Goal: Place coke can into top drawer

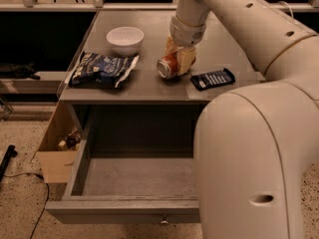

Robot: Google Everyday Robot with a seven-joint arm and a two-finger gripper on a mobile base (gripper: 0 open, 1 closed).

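Observation:
The coke can (166, 66) lies on its side on the grey countertop (149, 91), its silver end facing me. My gripper (179, 56) reaches down from the arm above, its fingers (188, 59) closed against both sides of the can. The can rests at counter level. Below the counter the top drawer (124, 210) stands pulled wide open, with a bare inside floor and a small round knob (163, 221) on its front panel.
A white bowl (125, 38) and a blue crumpled snack bag (102, 68) lie left of the can. A dark blue flat snack bar (213, 78) lies to its right. My white arm housing (259, 158) fills the right foreground. A cardboard box (57, 151) stands on the floor at left.

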